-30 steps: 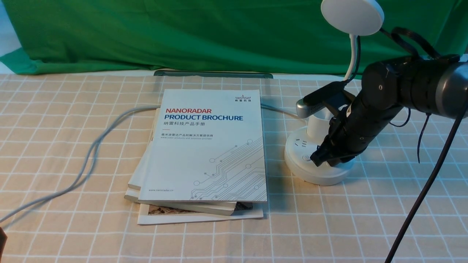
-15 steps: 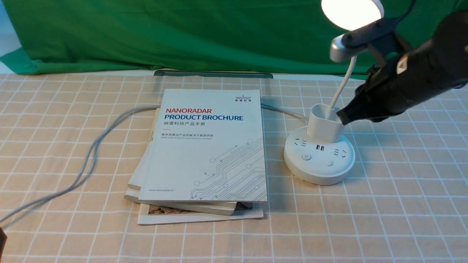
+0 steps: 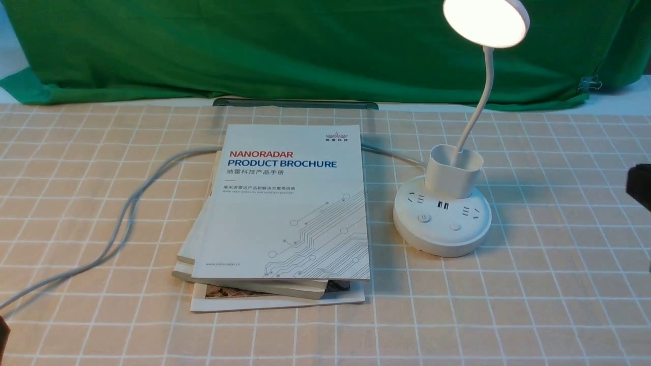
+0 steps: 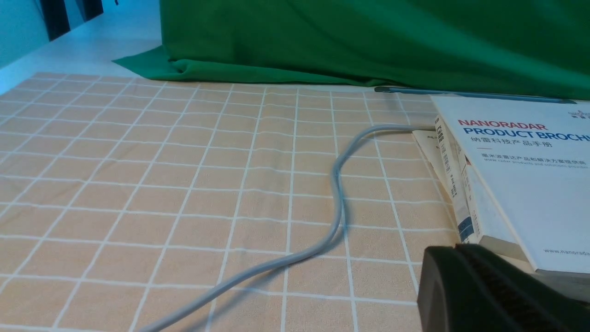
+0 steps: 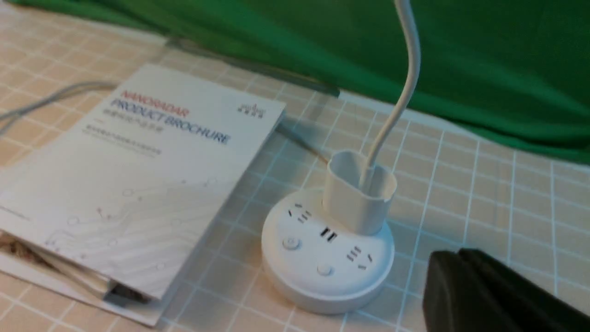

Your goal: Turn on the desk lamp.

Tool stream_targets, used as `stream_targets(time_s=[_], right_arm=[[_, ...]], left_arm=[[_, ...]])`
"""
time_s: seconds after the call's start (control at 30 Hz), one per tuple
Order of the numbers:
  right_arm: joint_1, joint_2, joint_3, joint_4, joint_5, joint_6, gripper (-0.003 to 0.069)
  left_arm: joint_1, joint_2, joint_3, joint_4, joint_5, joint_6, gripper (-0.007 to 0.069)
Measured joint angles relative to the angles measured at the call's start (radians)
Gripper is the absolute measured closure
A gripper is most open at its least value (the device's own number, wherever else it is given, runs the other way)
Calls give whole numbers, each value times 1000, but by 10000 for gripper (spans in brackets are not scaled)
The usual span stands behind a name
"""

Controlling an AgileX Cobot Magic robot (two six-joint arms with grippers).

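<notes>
On the checkered desk, a stack of brochures lies left of the glowing desk lamp, its buttons unobstructed near side, cord apparently tucked beneath the papers for routing, while the right pincer, narrowed and empty, and the left pincer, likewise closed, stand clear.

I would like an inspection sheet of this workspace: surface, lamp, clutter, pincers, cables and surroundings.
Surface: beige cloth with white grid lines
Job's things: desk lamp upright on its round base, disc head lit
Clutter: brochure stack, uneven edges, left of the lamp
Left pincer: shut, nothing seen held
Right pincer: shut, nothing seen held, clear of the lamp
Cables: grey cable shows on both sides of the stack; part between hidden
Surroundings: green curtain behind the table
</notes>
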Motion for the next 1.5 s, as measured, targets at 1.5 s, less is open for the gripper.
stream_targets(time_s=[1.5], right_arm=[[-387, -659, 620, -70, -149, 205, 486]], left_arm=[[0, 0, 0, 0, -1, 0, 603]])
